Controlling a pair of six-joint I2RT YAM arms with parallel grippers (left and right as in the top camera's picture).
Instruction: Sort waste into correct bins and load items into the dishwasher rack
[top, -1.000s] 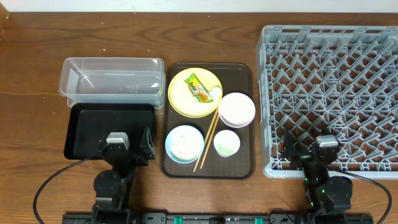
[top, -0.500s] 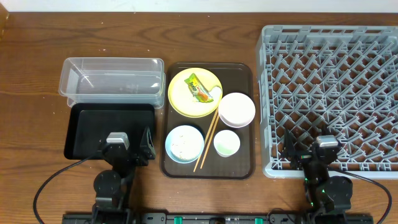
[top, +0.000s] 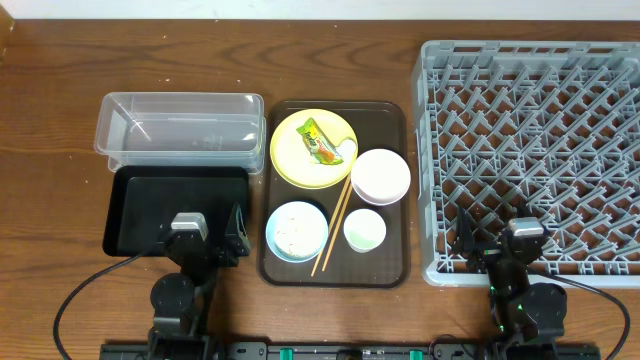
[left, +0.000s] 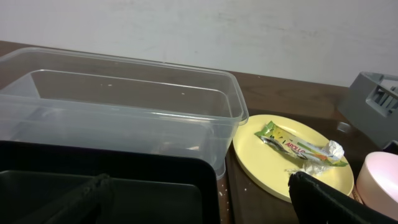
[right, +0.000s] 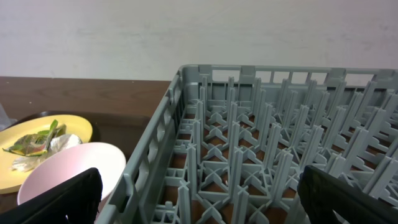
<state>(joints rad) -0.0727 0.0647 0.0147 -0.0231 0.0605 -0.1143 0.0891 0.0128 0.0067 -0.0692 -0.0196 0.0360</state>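
The green-and-orange wrapper (top: 320, 141) lies on the yellow plate (top: 300, 165). A light blue bowl (top: 297, 231) holds white crumbs. Beside them are a white bowl (top: 381, 176), a pale green cup (top: 365, 231) and chopsticks (top: 333, 228). The clear tub (top: 180, 130) and black tray (top: 150, 205) stand to the left, the grey rack (top: 535, 160) to the right. My left gripper (top: 203, 240) hangs open over the black tray's near edge (left: 124, 180), holding nothing. My right gripper (top: 512, 245) stands open above the rack's front left corner (right: 280, 143), also holding nothing.
A brown serving tray (top: 335, 276) carries all the dishes between the bins and the rack. Bare wooden table (top: 60, 120) surrounds everything. Cables trail from both arm bases at the front edge.
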